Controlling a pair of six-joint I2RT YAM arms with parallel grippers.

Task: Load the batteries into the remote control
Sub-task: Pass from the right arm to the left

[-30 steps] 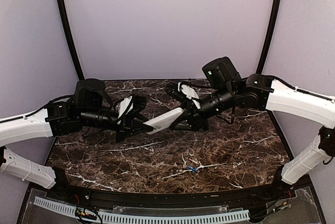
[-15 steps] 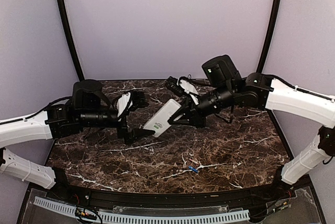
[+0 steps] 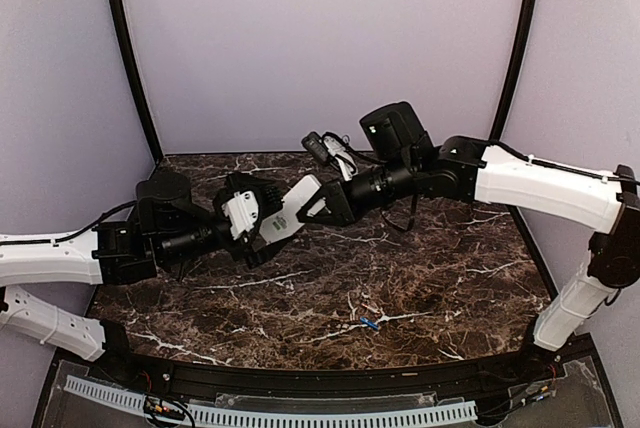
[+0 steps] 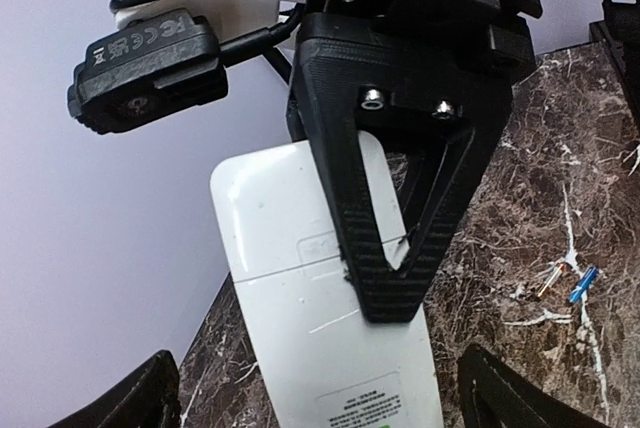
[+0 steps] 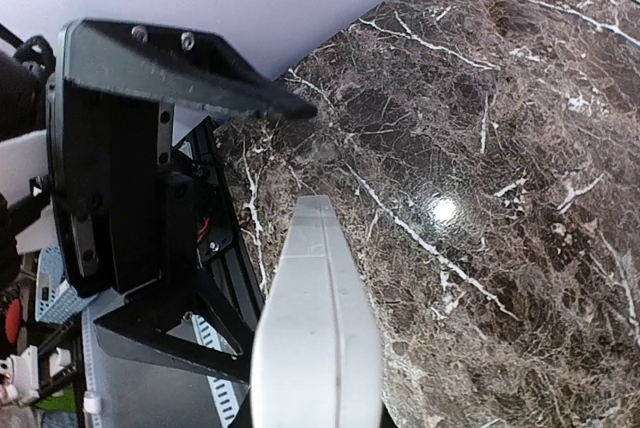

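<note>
Gripping the remote control (image 3: 292, 208) by its far end, the right gripper (image 3: 320, 204) is holding it tilted above the surface (image 3: 450, 278) — clenched on it, plain back turned toward the left arm, probably to expose the battery compartment. The left gripper (image 3: 266, 230) is standing wide open, flanking the lower end, grasping nothing. One blue battery (image 3: 368, 324) is lying well apart, near the front edge.

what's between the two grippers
the remote control, held by the right gripper, its other end inside the open left gripper; top view
</note>
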